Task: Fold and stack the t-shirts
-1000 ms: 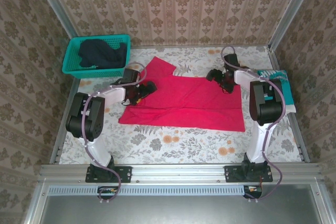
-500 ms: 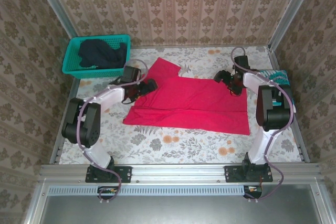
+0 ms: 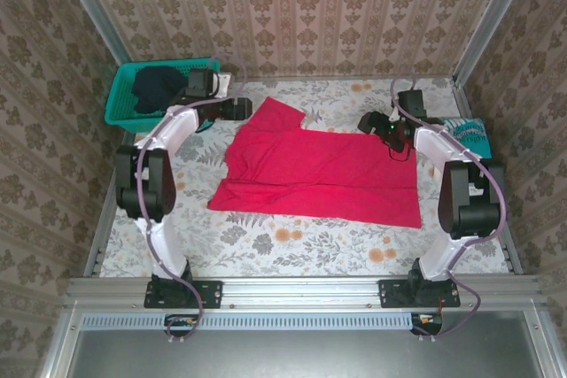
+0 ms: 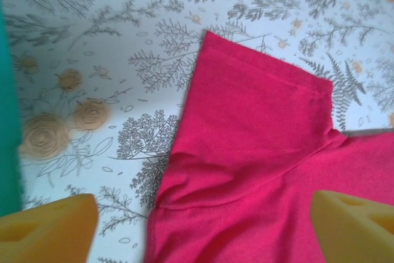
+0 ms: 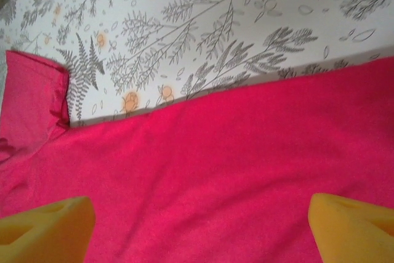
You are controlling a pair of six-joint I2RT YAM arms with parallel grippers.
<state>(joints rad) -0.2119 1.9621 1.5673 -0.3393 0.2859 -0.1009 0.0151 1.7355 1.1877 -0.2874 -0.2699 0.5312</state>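
Red-pink t-shirt (image 3: 319,174) is spread flat on the table (image 3: 292,245), just right of the teal basket (image 3: 118,111), and the navy shirt (image 3: 158,86) sits in that basket. Left gripper (image 3: 237,109) hangs beside the basket over the sleeve, jaws wide, gripping nothing. Right gripper (image 3: 368,123), well right of the basket over the shirt's far edge, is also spread and empty. Teal shirt (image 3: 469,130) lies farthest from the basket, print too small to read.

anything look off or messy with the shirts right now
Nothing spilled or damaged. The red t-shirt lies spread out but slightly askew, creased below its far sleeve. The dark shirt sits bunched and unfolded in the teal basket.
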